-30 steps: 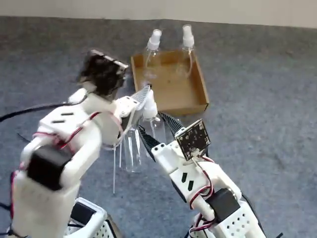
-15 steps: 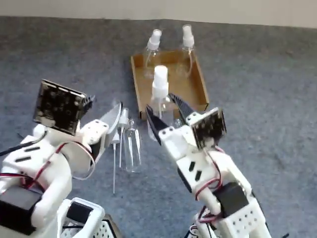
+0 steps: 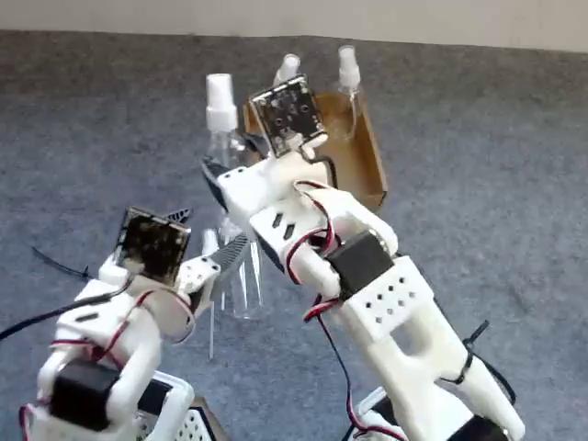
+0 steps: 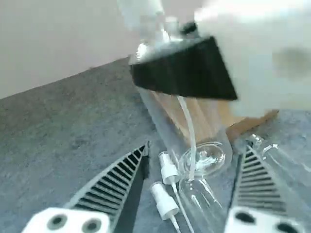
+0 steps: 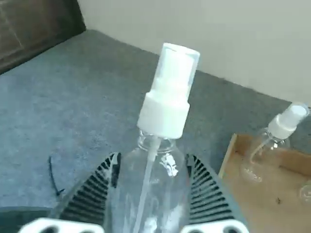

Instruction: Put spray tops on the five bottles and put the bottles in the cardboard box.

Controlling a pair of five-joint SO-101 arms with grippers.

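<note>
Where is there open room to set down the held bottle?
Box floor in front of its two bottles looks bare, as does carpet right of the box. Crowded: the near carpet, where a loose bottle and spray tops lie.

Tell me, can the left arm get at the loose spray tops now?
Probably yes. The left gripper is open high above the two spray tops, with nothing lying on them; the bottle in the right gripper seems lifted clear.
</note>
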